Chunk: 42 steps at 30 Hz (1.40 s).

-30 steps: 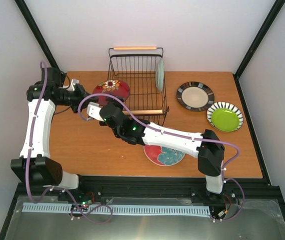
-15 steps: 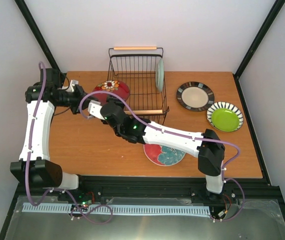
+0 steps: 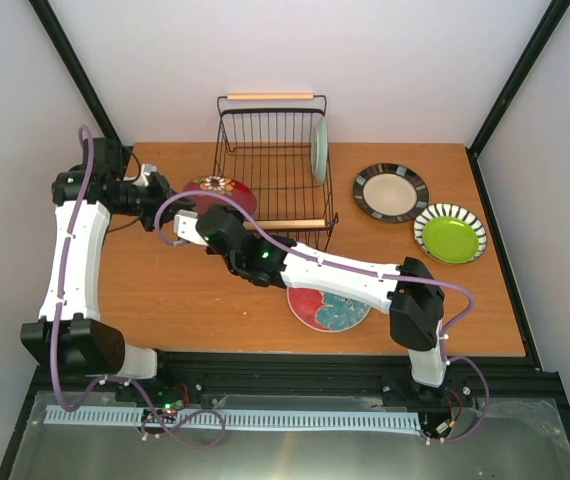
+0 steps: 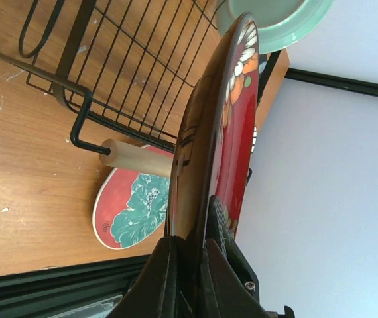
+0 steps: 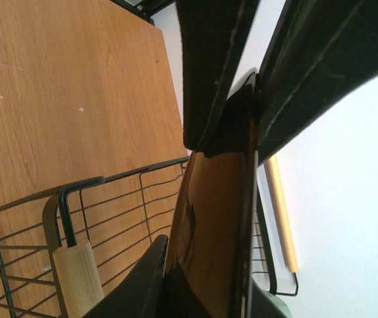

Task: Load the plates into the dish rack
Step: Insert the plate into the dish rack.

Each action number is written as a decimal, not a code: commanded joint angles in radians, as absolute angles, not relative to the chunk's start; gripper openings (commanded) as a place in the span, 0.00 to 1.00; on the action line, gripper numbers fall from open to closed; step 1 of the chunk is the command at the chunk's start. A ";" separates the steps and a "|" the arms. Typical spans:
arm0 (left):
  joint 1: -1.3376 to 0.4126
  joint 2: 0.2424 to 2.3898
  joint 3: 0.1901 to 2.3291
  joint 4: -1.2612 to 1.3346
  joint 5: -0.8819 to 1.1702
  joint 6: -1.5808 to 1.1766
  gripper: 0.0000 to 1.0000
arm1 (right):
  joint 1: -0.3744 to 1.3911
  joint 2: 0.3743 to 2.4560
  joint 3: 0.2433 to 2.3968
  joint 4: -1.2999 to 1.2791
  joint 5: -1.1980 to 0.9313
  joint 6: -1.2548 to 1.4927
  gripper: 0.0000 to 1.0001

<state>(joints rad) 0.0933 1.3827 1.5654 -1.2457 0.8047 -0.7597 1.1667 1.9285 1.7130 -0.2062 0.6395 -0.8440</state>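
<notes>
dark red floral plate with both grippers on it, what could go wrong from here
1. The left gripper and right gripper both pinch the dark red floral plate at its rim only; uneven pulls could make it slip.
2. Once one lets go, the plate could pivot in the single edge grip.
3. It is close beside the dish rack and its wooden handle and might knock them going in.
</notes>
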 commanded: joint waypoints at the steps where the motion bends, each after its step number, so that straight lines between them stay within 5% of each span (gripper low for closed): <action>1: 0.091 1.348 1.609 -1.220 0.957 -0.782 0.01 | 1.137 1.950 1.735 -0.206 0.646 -0.743 0.03; 13: 0.091 1.351 1.590 -1.119 0.958 -0.813 0.03 | 1.113 1.960 1.782 -0.259 0.619 -0.714 0.03; 24: 0.090 1.365 1.602 -1.001 0.891 -0.847 0.31 | 1.066 1.952 1.842 -0.329 0.550 -0.646 0.03; 33: 0.099 1.428 1.734 -0.977 0.806 -0.840 0.71 | 0.976 1.952 1.943 -0.396 0.448 -0.548 0.03; 42: 0.115 1.388 1.641 -0.899 0.689 -0.755 0.92 | 0.779 2.009 2.191 -0.531 0.213 -0.278 0.03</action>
